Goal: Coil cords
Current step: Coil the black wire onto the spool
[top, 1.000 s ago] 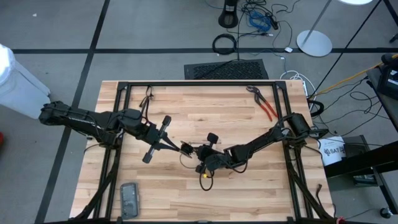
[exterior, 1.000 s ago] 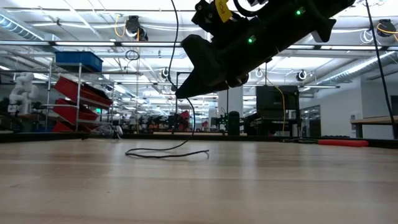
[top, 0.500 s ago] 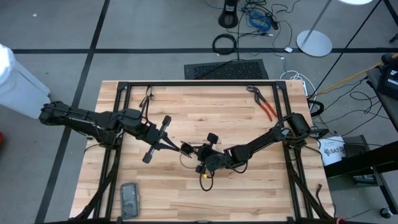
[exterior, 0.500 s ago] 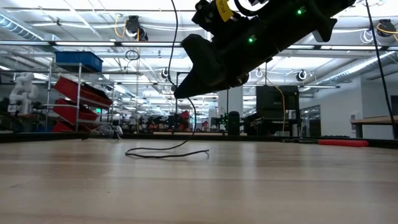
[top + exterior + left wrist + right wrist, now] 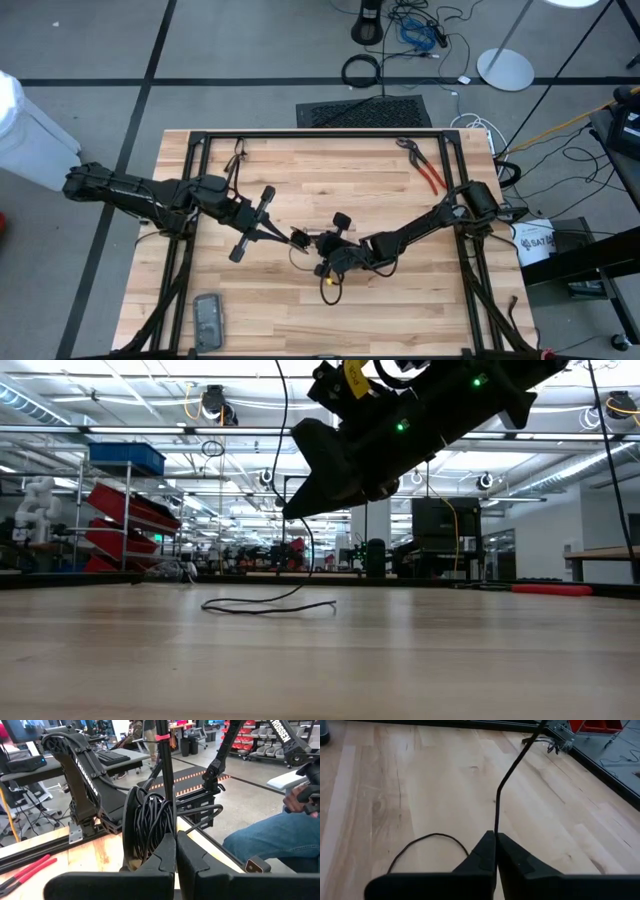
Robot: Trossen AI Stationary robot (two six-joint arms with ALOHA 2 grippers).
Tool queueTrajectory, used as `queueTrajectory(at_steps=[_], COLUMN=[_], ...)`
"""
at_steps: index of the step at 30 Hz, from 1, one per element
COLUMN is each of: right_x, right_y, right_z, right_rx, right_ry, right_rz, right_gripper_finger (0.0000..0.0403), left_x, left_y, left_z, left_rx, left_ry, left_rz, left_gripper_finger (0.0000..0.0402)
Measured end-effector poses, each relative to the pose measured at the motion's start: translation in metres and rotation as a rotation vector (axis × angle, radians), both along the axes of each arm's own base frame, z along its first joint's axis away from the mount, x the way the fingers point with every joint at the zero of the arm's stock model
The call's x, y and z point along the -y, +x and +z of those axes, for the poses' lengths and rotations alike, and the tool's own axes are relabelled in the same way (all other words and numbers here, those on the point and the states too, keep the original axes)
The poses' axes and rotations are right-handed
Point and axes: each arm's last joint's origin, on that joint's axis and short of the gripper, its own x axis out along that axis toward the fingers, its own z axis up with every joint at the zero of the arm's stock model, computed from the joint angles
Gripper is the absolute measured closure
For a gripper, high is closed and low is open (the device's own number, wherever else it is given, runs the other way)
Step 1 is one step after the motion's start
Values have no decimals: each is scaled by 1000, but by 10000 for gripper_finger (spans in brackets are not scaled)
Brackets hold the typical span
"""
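Observation:
The thin black cord is partly wound into a coil [image 5: 150, 822] on a spool, with my left gripper [image 5: 175, 840] shut on its rim, raised above the middle of the table [image 5: 297, 237]. From the coil a stretch of cord [image 5: 512, 770] runs down to my right gripper [image 5: 496, 836], shut on it well below the left one [image 5: 315, 244]. In the low view the rest of the cord hangs from my right gripper [image 5: 288, 510] and lies in a slack loop [image 5: 265, 606] on the wooden table [image 5: 250, 310]. My left gripper pinches the spool's thin rim [image 5: 159, 834] between its two fingers, coming in about level. The coil stands upright in front of the fingertips, clear of the table. My right gripper pinches a single strand [image 5: 496, 829] at its fingertips, slanting down from the table's right side. The strand runs up toward the coil with a bend in it, and the cord behind the fingers droops slack to the table [image 5: 427, 839].
Red-handled pliers [image 5: 428, 170] lie at the table's far right. A dark flat device [image 5: 207, 318] lies near the front left corner. Black frame rails [image 5: 320, 133] run along the table's edges. A seated person's legs [image 5: 280, 835] show beyond the table.

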Motion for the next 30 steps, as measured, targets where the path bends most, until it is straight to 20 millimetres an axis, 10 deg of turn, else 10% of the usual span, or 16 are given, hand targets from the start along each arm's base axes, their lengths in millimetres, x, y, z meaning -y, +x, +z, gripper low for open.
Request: queueTrajectory(at_steps=[19,30], right_x=[-75,-93], right_y=[-76,-102], right_z=[97,167], right_rx=[19,174], right_ry=[38,-219], right_rz=[432,422], right_gripper_finger=[403,403], left_x=[0,2], left_y=[-3,-4], left_z=[-13,-15], left_rx=[-128,-162], left_ry=[38,-4], left_rz=[-4,-81], left_gripper_finger=[400,400])
